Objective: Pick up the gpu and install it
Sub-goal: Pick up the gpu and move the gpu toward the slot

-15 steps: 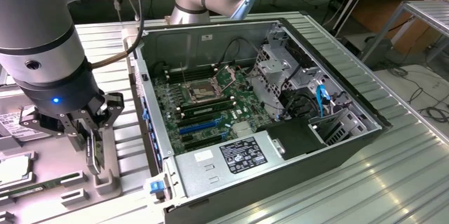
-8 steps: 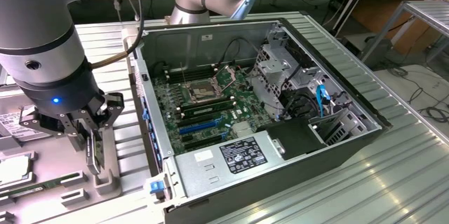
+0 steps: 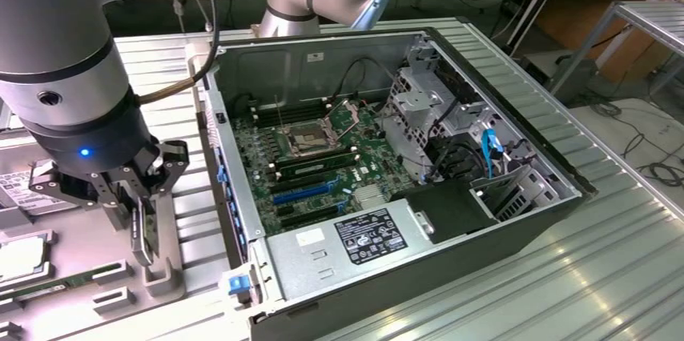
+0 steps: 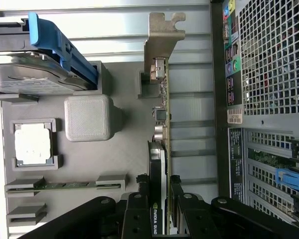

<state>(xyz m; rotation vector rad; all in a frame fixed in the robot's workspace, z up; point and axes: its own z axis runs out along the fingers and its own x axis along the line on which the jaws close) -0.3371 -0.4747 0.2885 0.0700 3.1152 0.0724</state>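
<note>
Releasing gpu (image 4: 158, 162) from jaws, card upright in grey tray (image 4: 124, 149) slot

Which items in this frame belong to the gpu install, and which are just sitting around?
In the job:
- gpu, standing on edge
- gripper, opening around the gpu
- open computer case with its motherboard

Lying about:
- hard drive
- processor chip
- memory stick
</note>
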